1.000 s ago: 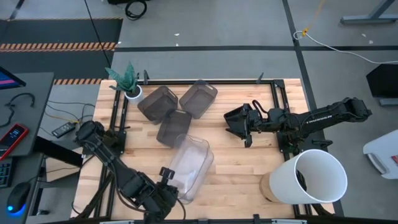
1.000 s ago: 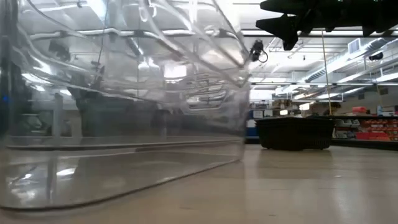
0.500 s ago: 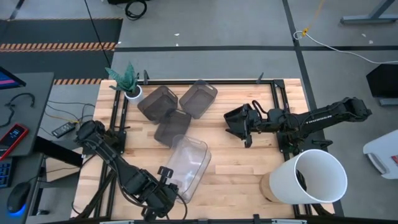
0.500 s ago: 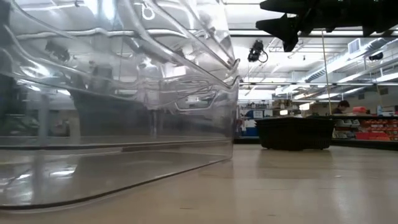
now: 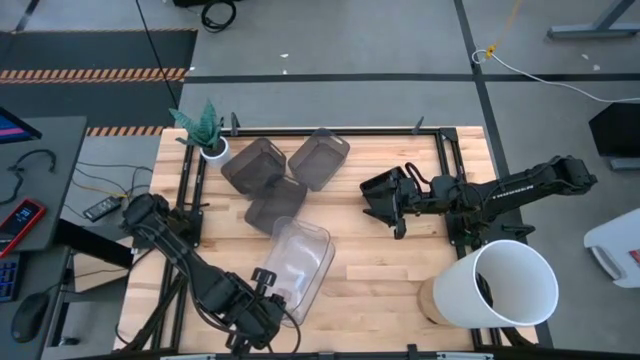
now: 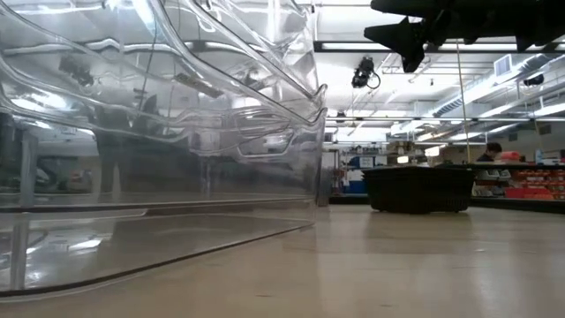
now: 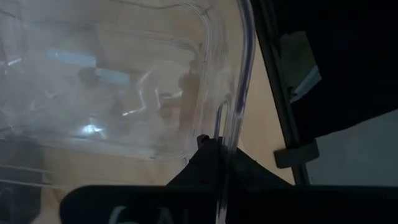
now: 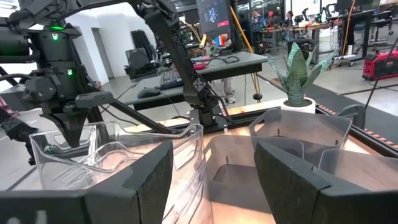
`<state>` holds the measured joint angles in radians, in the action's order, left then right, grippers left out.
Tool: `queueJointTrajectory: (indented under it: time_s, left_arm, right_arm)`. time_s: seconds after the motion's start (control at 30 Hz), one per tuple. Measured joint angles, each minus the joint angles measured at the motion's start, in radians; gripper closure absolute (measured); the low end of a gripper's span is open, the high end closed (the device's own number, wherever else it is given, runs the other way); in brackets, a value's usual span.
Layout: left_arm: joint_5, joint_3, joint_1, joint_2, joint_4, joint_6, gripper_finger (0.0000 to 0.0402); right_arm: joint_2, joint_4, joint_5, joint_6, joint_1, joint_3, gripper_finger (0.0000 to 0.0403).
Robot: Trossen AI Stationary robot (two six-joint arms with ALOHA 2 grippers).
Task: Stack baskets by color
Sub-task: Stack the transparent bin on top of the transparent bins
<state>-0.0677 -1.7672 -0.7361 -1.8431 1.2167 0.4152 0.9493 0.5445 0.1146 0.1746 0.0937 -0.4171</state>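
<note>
A nested stack of clear baskets (image 5: 300, 262) stands on the table near its front edge, filling the low view (image 6: 159, 150). My left gripper (image 5: 270, 297) is shut on its near end. Three smoky grey baskets (image 5: 255, 165) (image 5: 320, 157) (image 5: 275, 205) sit upright at the far left, and the nearest one is right beside the clear stack's far end. A black slatted basket (image 6: 419, 188) rests on the table below my right gripper (image 5: 372, 195). That gripper hangs level and open (image 8: 214, 180), with nothing between its fingers. My left gripper pinches the rim of the clear stack at its near end (image 7: 235, 127) between its two fingers. The fingers (image 7: 208, 152) come steeply from above, one inside the wall and one outside. The stack's base stays on the table.
A big white bucket (image 5: 470, 290) stands upright at the near right corner. A small white plant pot (image 5: 212, 148) stands at the far left corner. Black frame rails run along the table's left and right sides. Bare wood lies between the clear stack and the bucket.
My left gripper has turned at the wrist while staying in place. The clear stack has swung with it on the table. Its far end has moved toward the table's left, closer to the nearest grey basket, while its near end has stayed in the hold.
</note>
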Motion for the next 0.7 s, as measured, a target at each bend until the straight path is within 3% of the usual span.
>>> queueJointTrajectory:
  time_s: [0.7]
  left_arm:
    - [-0.015, 0.026, -0.020, -0.004, -0.022, 0.011, 0.0401]
  right_arm:
    - [0.000, 0.000, 0.000, -0.017, 0.000, 0.000, 0.0172]
